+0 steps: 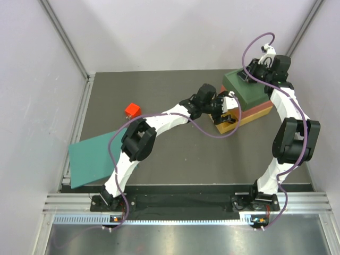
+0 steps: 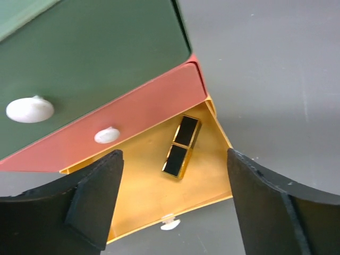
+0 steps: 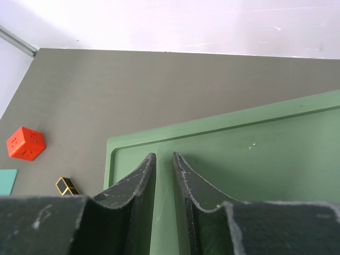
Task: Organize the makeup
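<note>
Lying slantwise on the floor of the pulled-out yellow drawer [image 2: 133, 202], toward its right wall, is the black-and-gold makeup case [image 2: 180, 146]. It touches neither finger of the left claw [image 2: 175, 154], which hangs above it released, jaws spread wide and grasping nothing. The drawer is the lowest of three. The red drawer [image 2: 149, 106] and the green drawer [image 2: 95, 58] above it are both pushed in, and each front carries a white knob [image 2: 30, 109].

The right claw [image 3: 163, 156] sits over the flat green top [image 3: 239, 154] of the same box, its jaws drawn nearly together with only a slit between them and nothing in it. Whether its tips press on the top I cannot tell.

Past the box's edge a second small black-and-gold piece [image 3: 66, 186] lies on the gray table [image 1: 175, 154], partly hidden by that claw. An orange cube [image 3: 25, 143] sits farther out, and the teal sheet [image 1: 93, 154] lies well apart by the left arm's base.
</note>
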